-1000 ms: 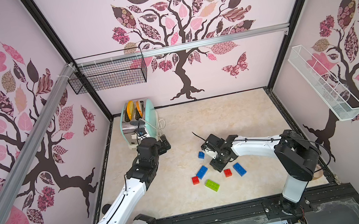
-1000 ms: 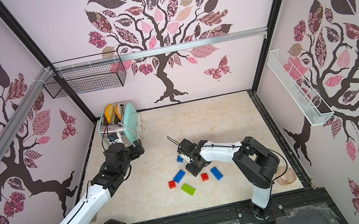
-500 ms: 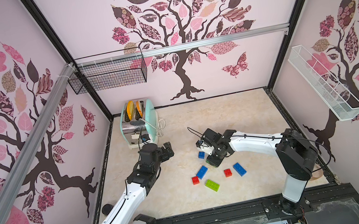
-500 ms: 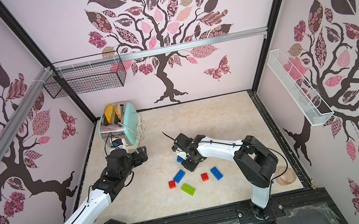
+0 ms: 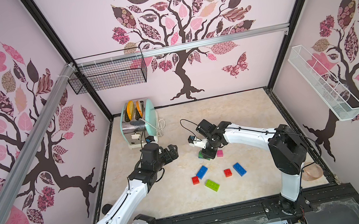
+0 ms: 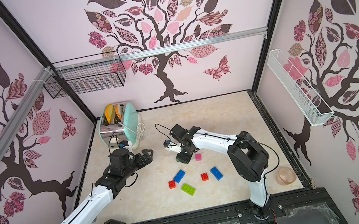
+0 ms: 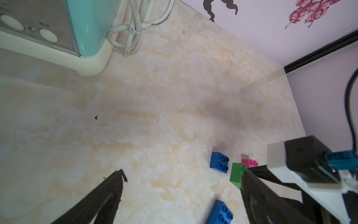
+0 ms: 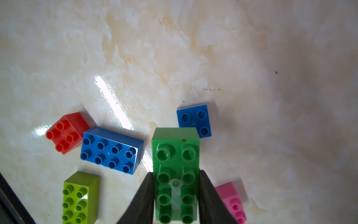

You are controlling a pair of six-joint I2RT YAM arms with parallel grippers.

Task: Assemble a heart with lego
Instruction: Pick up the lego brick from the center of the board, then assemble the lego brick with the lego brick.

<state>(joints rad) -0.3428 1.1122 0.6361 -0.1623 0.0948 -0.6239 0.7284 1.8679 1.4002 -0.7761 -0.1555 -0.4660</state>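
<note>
Right pincer: clamped on the long sides of the dark green brick, gripping one end only, with the other end jutting past my fingertips.
Dark green brick: near the middle of the tabletop; I could not tell whether it had cleared the surface.
Neighbours: the small blue square sat just beyond the free end and the pink square just beside one finger. A careless swing could have knocked either away.
Grip risk: held by one end, the brick might have pivoted when pressed onto studs.
Loose bricks: the long blue brick, red square and lime brick lay toward the front edge, unjoined. On that glossy surface any could have slid under a push.
Left pincer: jaws wide apart and empty, toward the toaster in the back-left corner, so it braced nothing.
Heart: not begun.
</note>
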